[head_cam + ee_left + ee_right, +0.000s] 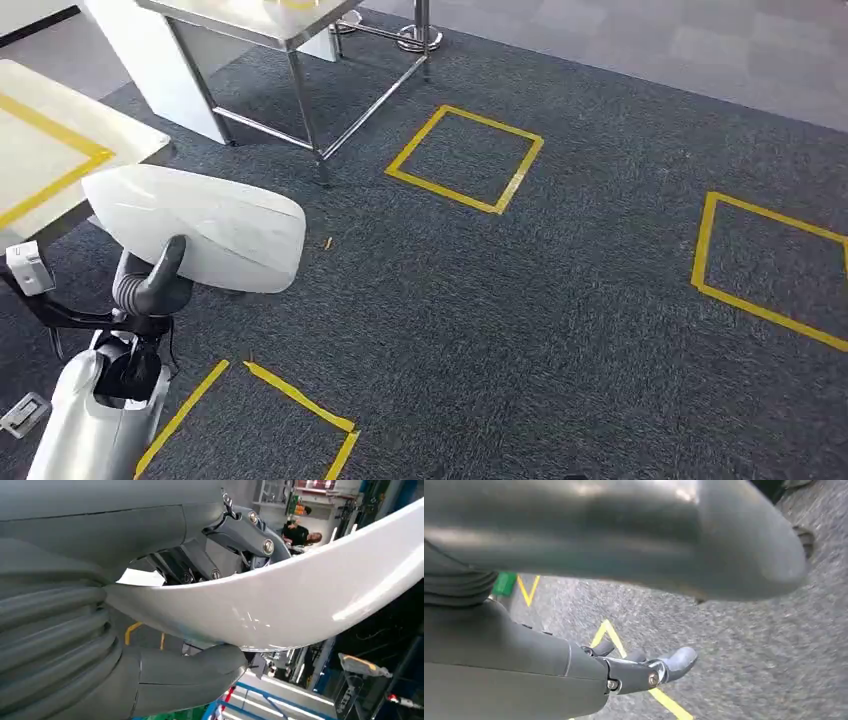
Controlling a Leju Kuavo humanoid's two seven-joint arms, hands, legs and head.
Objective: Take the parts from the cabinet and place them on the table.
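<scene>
The left hand [150,285] gripped a white curved panel [200,225] (thumb [200,672] under it, fingers [240,530] over its edge) and held it above the dark carpet [500,300], just beside a white table [40,150] edged with yellow tape. Farther right, yellow tape squares [465,158] marked the carpet below a steel-legged table [290,30]. The right hand [624,672] hung over the carpet, fingers apart, holding nothing.
</scene>
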